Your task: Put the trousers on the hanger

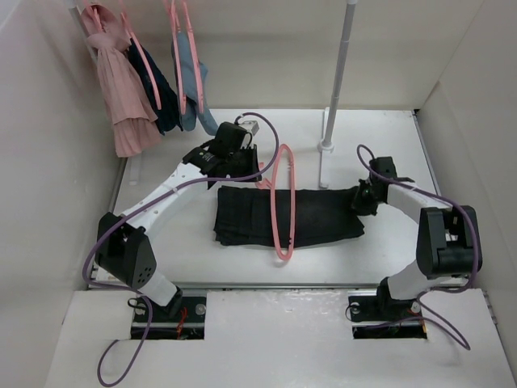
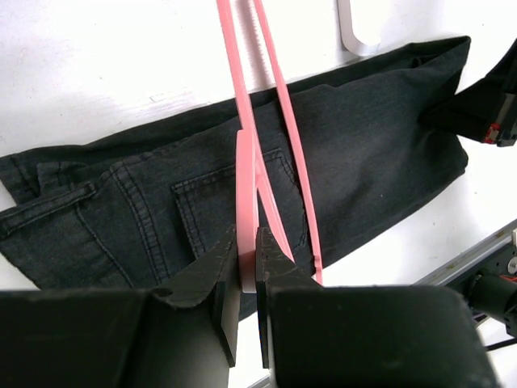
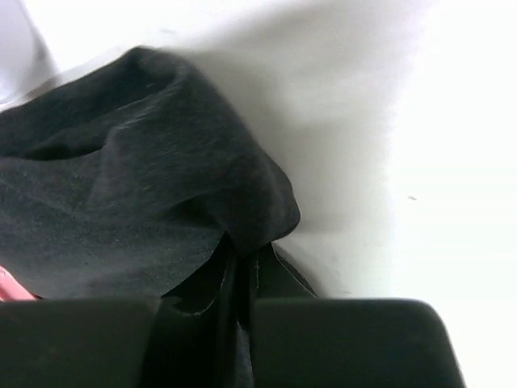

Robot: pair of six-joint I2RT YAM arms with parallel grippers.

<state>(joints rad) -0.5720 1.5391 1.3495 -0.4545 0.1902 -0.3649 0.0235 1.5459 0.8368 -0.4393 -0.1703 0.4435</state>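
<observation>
Trousers, black folded denim, pinched at 1 end by right gripper; left gripper clamps pink hanger.

In the left wrist view the hanger runs off the top edge, and the left gripper covers its lower end and the near edge of the trousers. In the right wrist view dark fabric hides the fingertips of the right gripper.

loc: robot lab cell | white walls | garment-rack pole
</observation>
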